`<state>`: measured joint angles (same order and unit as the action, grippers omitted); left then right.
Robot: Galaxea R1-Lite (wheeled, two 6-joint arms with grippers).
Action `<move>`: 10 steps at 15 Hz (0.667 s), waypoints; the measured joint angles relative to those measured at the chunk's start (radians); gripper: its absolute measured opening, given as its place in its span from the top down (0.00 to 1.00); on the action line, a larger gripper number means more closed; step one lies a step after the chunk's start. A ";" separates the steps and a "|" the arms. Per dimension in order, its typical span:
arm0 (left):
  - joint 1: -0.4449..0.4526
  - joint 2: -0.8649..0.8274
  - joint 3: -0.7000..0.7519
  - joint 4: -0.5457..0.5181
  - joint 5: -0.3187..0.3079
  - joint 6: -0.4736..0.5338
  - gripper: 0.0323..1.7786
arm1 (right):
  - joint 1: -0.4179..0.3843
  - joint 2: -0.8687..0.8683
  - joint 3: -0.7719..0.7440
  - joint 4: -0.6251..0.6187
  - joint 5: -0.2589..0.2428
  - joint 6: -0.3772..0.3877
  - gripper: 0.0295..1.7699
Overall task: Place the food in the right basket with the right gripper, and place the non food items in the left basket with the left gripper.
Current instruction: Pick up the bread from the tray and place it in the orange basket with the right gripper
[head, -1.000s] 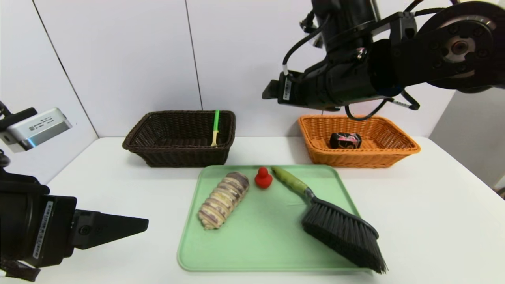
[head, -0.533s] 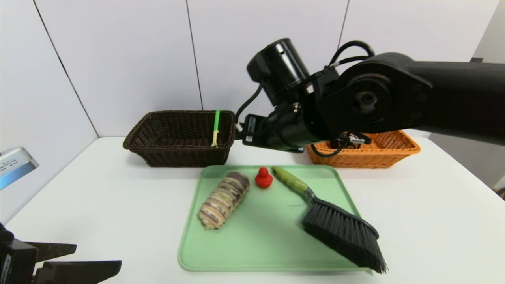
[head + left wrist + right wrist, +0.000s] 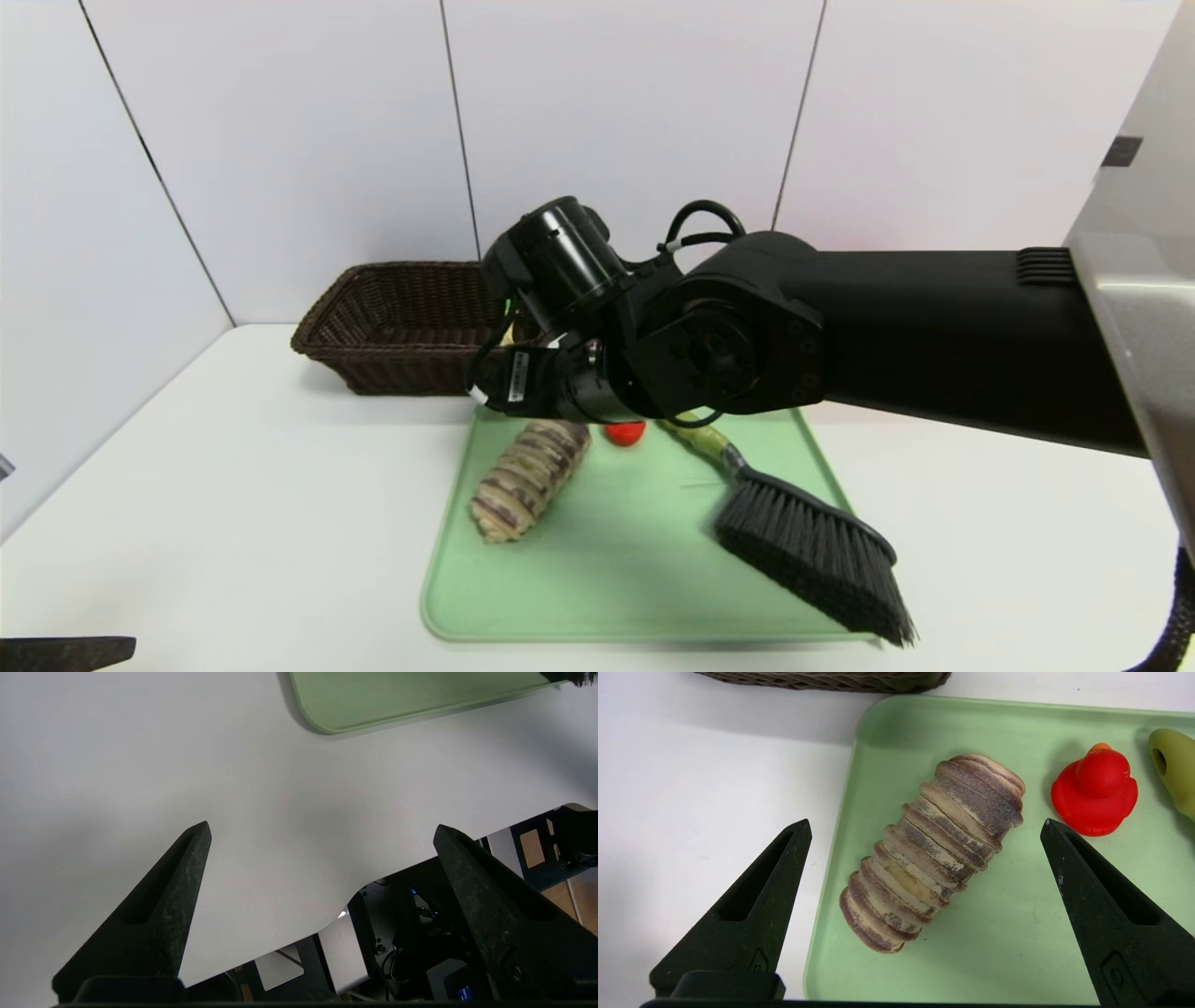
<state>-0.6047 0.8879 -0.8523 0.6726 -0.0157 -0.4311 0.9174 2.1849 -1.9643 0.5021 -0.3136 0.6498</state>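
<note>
1. The white bench (image 3: 233, 523) carries a green tray (image 3: 616, 579).
2. The dark basket (image 3: 392, 322) sits behind.
3. Right tool (image 3: 924, 828) hangs spread wide over the striped roll (image 3: 931, 851) lying on the tray.
4. Left tool (image 3: 322, 830) gapes near the bench edge.

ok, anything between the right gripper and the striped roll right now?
Nothing visible. In the right wrist view the right gripper is open above the striped roll, which lies bare on the green tray between the two fingers. The red toy sits apart, beside one finger. The left gripper is open at the table's near edge.
</note>
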 joint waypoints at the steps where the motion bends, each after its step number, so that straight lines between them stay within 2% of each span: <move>1: 0.000 -0.006 0.001 -0.002 0.000 0.001 0.05 | 0.002 0.010 0.000 0.001 0.000 0.014 0.04; 10: 0.001 -0.034 0.004 -0.002 -0.002 0.000 0.05 | 0.019 0.093 0.001 -0.023 0.008 0.057 0.04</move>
<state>-0.6032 0.8543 -0.8481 0.6706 -0.0181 -0.4309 0.9366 2.2774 -1.9632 0.4791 -0.3060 0.7066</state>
